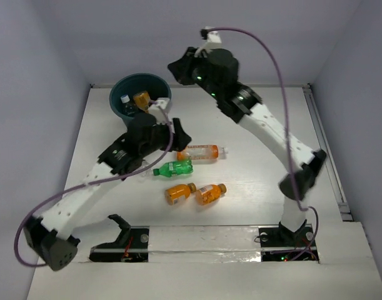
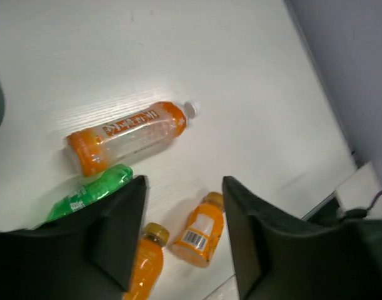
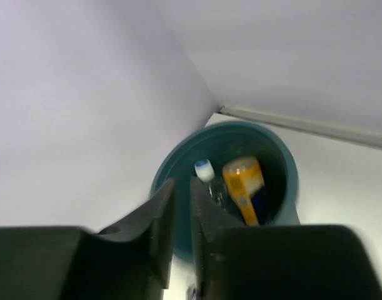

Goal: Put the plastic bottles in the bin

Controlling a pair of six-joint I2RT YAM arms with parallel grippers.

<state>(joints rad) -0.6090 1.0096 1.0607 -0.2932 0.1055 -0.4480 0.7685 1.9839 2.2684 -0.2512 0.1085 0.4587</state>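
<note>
The dark teal bin stands at the far left of the table. It holds an orange bottle and a clear bottle with a blue cap. On the table lie a long orange bottle, a green bottle and two small orange bottles. My left gripper is open and empty, above the table just right of the bin; in the left wrist view the small orange bottles lie below its jaws. My right gripper is shut and empty, high beside the bin.
Walls close the back and both sides of the white table. A raised rail runs along the right edge. In the left wrist view the long orange bottle and green bottle lie side by side.
</note>
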